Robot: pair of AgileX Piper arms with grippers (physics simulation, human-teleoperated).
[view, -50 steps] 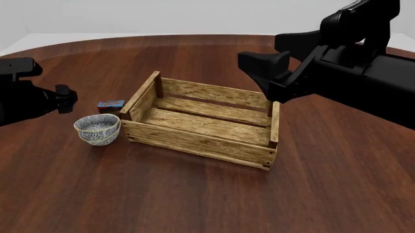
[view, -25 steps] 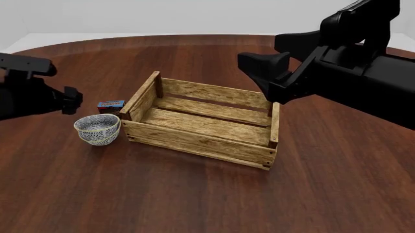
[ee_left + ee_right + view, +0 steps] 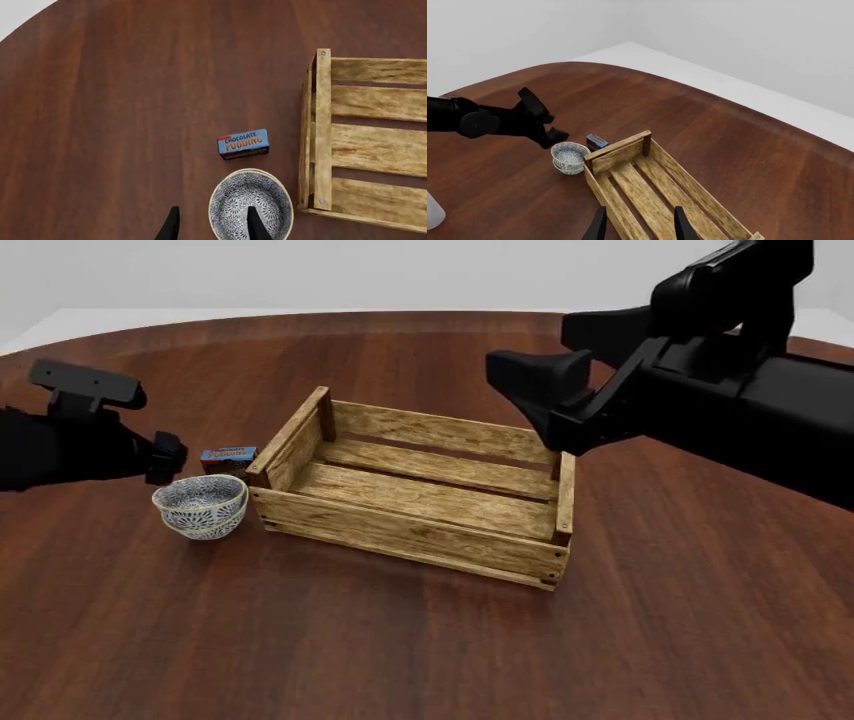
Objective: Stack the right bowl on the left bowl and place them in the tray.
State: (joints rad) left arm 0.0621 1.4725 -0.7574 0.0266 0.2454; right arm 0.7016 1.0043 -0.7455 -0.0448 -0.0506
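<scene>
The bowls (image 3: 200, 506) sit on the table (image 3: 400, 640) just outside the tray's (image 3: 414, 495) left end, already nested as far as the front view shows (two rims appear, one inside the other). The tray is empty. The left gripper (image 3: 210, 225) hangs above the bowls with its fingers parted, one finger over the bowl's interior and the other outside the rim, holding nothing. The right gripper (image 3: 637, 225) is high over the tray, fingers apart and empty.

Risks noted:
- A pinch on the rim may catch only the upper bowl, so the lower one stays behind or drops during the lift.
- The bowls stand close to the tray's corner post; a descent slightly off line could knock the finger on the wood or push the bowls sideways.
- The chocolate pudding box (image 3: 243, 143) lies near the bowls, and a shoved stack could strike it.
- The carry must clear the tray's end wall, or the stack tips.
</scene>
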